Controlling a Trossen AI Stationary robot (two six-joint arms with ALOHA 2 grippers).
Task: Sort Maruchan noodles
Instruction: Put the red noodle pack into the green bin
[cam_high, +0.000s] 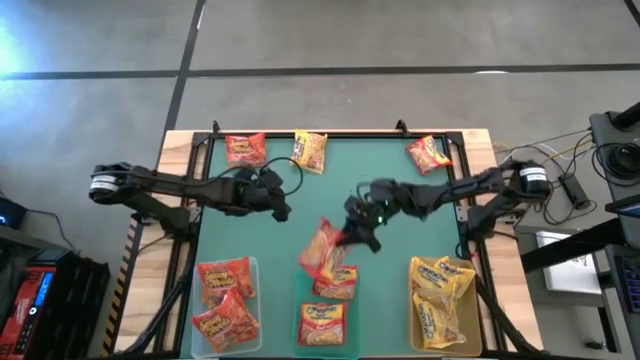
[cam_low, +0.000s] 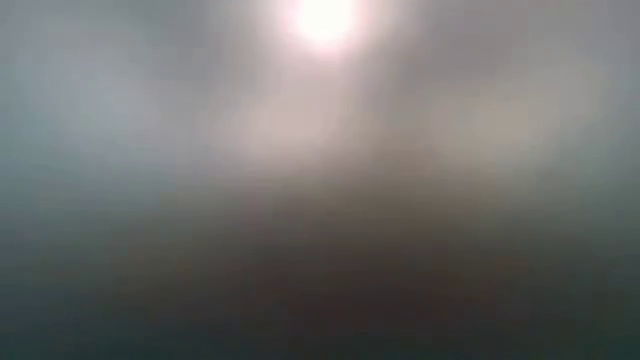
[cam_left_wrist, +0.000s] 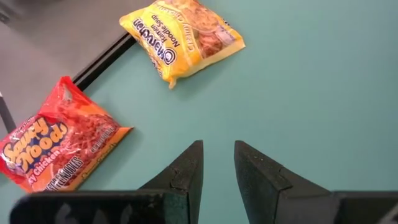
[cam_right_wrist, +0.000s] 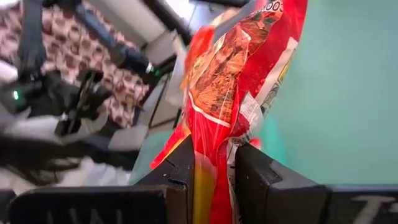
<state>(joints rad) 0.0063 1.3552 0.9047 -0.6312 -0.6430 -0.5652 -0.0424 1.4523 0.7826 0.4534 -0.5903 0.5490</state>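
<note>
My right gripper (cam_high: 350, 238) hovers over the middle of the green mat, shut on a red Maruchan noodle packet (cam_high: 322, 246). My left gripper (cam_high: 283, 205) is left of centre, open with nothing between its fingers (cam_left_wrist: 217, 146). At the far edge lie three loose packets, flat on the mat: a red one (cam_high: 245, 150), a yellow one (cam_high: 310, 150) and an orange-red one (cam_high: 428, 155). The left wrist view shows the red one (cam_left_wrist: 56, 146) and the yellow one (cam_left_wrist: 183, 37). The low view is a blur and shows nothing. My right gripper pinches one end of the red packet (cam_right_wrist: 214, 155) between its two fingers (cam_right_wrist: 180, 168), coming from the table's right side, roughly level. The rest of the packet (cam_right_wrist: 242, 56) stretches away beyond the fingertips, crumpled, and appears lifted off the mat.
Along the near edge stand three bins, one clear, one green and one tan: the left (cam_high: 257, 300) holds red packets, the middle (cam_high: 322, 322) two red-and-yellow ones, the right (cam_high: 440, 300) yellow ones. One packet (cam_high: 337, 284) lies in the far part of the middle bin. Bare mat (cam_high: 400, 215) lies between the bins and the far packets.
</note>
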